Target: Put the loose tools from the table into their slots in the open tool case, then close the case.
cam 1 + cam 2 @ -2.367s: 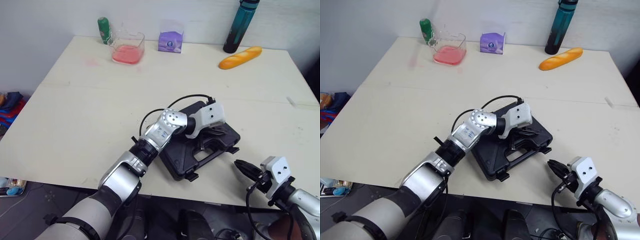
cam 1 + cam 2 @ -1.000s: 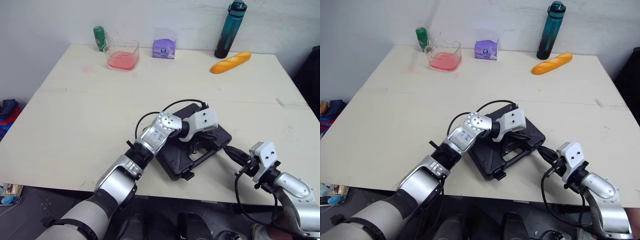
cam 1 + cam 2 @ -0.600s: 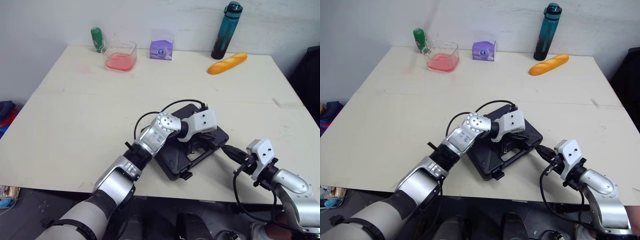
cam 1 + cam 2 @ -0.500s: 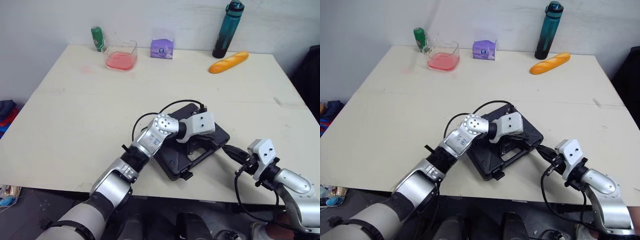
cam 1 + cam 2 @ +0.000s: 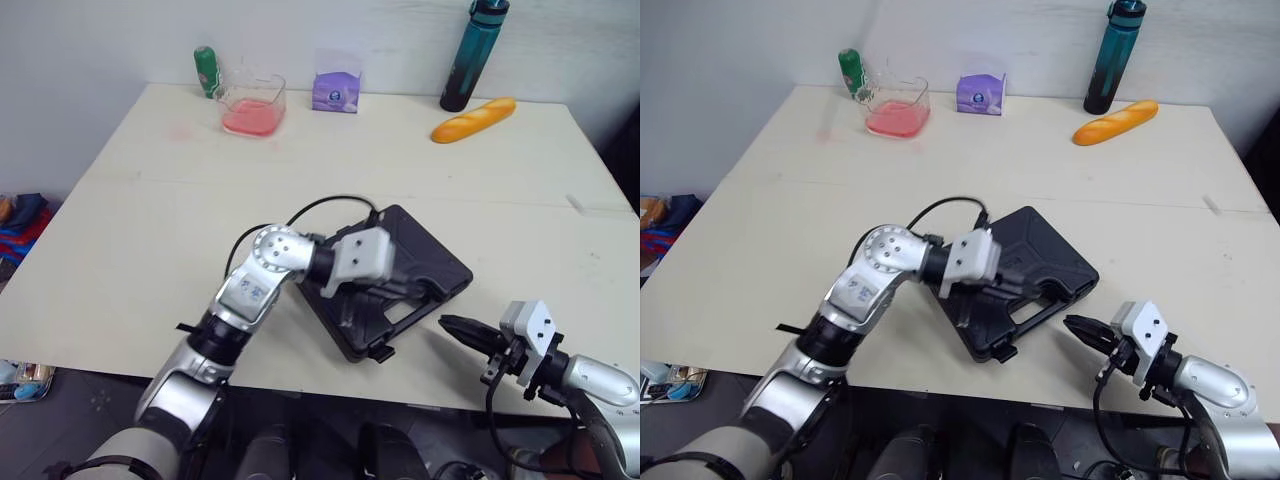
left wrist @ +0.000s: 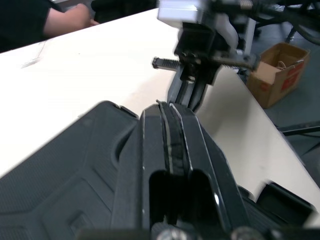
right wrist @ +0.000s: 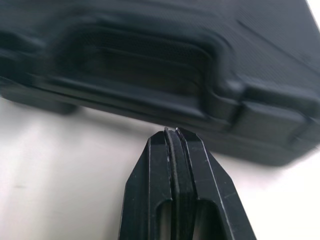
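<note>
Your right gripper [image 7: 172, 133] has its two black fingers pressed flat together, tips pointing at the handle edge of the closed black tool case [image 7: 150, 75]. They sit just beside that edge, over the pale table [image 7: 50, 175].

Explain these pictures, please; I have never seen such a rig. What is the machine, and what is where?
It is a humanoid robot with two arms. Two pictures come from cameras in its head, looking down on a table; two come from a camera on each wrist. A closed black tool case lies near the front edge. The left hand, shut, is over its lid; the right hand, also shut, points at it. Neither holds anything. At the far edge: a green bottle, a pink-filled container, a purple packet, a teal bottle, a bread loaf.
</note>
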Available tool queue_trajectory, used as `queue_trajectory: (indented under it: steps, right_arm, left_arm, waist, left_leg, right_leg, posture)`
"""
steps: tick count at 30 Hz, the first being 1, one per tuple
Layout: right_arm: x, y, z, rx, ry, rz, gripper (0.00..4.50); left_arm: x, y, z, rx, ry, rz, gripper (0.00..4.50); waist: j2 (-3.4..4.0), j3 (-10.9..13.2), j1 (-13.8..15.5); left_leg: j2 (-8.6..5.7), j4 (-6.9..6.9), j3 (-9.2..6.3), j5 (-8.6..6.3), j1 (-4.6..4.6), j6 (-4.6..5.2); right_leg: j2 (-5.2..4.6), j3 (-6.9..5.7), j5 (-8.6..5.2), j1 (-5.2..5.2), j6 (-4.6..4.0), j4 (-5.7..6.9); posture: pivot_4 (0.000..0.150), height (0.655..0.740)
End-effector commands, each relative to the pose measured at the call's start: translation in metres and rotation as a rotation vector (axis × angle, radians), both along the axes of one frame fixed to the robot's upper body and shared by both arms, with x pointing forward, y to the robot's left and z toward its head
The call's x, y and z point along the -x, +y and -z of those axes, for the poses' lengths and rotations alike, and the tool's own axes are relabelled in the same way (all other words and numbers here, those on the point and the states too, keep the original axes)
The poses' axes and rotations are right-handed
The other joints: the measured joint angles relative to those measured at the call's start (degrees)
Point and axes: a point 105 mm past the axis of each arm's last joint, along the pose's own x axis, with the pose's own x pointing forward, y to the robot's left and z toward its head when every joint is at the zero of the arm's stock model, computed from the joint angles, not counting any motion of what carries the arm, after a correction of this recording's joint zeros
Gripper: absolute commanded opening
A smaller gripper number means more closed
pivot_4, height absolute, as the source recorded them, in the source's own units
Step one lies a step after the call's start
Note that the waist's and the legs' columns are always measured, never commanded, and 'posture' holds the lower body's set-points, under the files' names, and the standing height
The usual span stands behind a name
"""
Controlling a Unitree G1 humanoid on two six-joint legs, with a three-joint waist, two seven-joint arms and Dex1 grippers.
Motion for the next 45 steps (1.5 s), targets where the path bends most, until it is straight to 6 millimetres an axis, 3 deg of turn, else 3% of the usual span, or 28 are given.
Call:
queue_trajectory:
  steps: [1, 4, 13, 26, 45]
  right_arm:
    - [0.015, 0.026, -0.006, -0.045, 0.020, -0.095, 0.00]
    - [0.023, 0.037, -0.001, -0.036, 0.046, -0.137, 0.00]
    - [0.034, 0.058, 0.009, -0.050, 0.100, -0.223, 0.00]
    - [0.027, 0.070, 0.013, -0.043, 0.093, -0.249, 0.00]
    - [0.014, 0.091, -0.010, -0.111, 0.032, -0.304, 0.00]
  left_arm:
    - [0.014, 0.014, -0.009, 0.035, 0.002, 0.022, 0.02]
    - [0.018, 0.021, -0.009, 0.053, 0.032, 0.014, 0.02]
    - [0.010, 0.035, 0.027, -0.072, 0.031, -0.106, 0.02]
    - [0.002, 0.064, 0.100, -0.315, 0.192, -0.293, 0.02]
    - [0.016, 0.066, 0.117, -0.387, 0.231, -0.265, 0.02]
  waist:
    - [0.01, 0.01, 0.08]
    - [0.00, 0.02, 0.30]
    - [-0.01, 0.03, 0.22]
    - [0.02, -0.25, 0.12]
    - [0.42, -0.96, -0.51]
  left_leg:
    - [0.01, 0.00, -0.02, 0.01, 0.00, -0.01]
    - [0.00, 0.02, -0.04, 0.00, -0.01, 0.01]
    - [-0.08, 0.01, -0.06, -0.10, -0.05, 0.11]
    - [0.00, 0.00, -0.06, -0.15, 0.26, 0.09]
    - [0.15, -0.07, -0.43, -0.46, 0.56, 0.30]
  right_leg:
    - [0.00, -0.01, -0.01, -0.01, -0.02, 0.02]
    - [-0.06, 0.01, -0.01, 0.01, -0.02, 0.01]
    - [-0.12, -0.01, 0.01, 0.04, 0.01, -0.15]
    - [-0.12, 0.04, 0.00, 0.28, 0.00, -0.13]
    - [-0.48, 0.06, -0.07, 0.82, -0.14, -0.44]
  posture:
    - [0.150, 0.7400]
    - [0.150, 0.7400]
    - [0.150, 0.7400]
    - [0.150, 0.7400]
    - [0.150, 0.7400]
